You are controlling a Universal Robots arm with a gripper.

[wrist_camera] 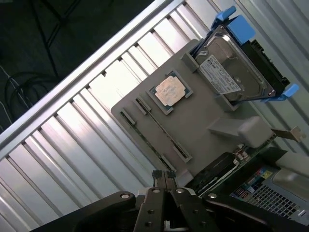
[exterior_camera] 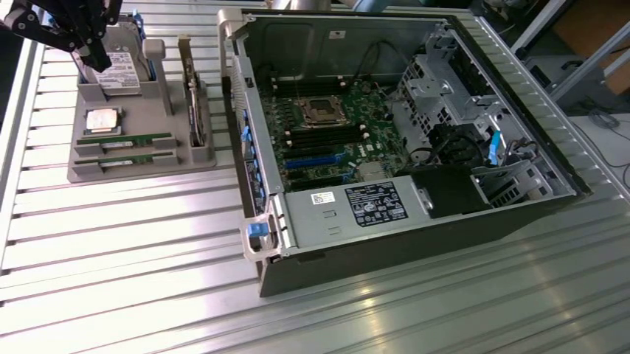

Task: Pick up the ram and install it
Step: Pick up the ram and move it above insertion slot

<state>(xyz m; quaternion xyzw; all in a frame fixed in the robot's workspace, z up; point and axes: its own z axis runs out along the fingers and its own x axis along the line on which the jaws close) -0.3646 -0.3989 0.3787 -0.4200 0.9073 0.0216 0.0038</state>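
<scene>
Two ram sticks, thin green boards, lie in slots at the front of a grey tray (exterior_camera: 138, 171): one ram stick (exterior_camera: 124, 138) behind, the other ram stick (exterior_camera: 124, 157) in front. The wrist view shows them edge-on as one narrow ram strip (wrist_camera: 161, 130) and a second ram strip (wrist_camera: 145, 137). My black gripper (exterior_camera: 97, 60) hangs above the tray's far end, over the hard drive, well clear of the sticks. The wrist view shows the gripper (wrist_camera: 164, 178) shut, fingertips together with nothing between them.
The tray also holds a silver CPU (exterior_camera: 102, 119), a hard drive (exterior_camera: 120, 70) in a blue carrier and an upright card (exterior_camera: 193, 96). To the exterior view's right lies the open computer case (exterior_camera: 258, 276), with its motherboard (exterior_camera: 325, 125) and black memory slots (exterior_camera: 317, 137) exposed.
</scene>
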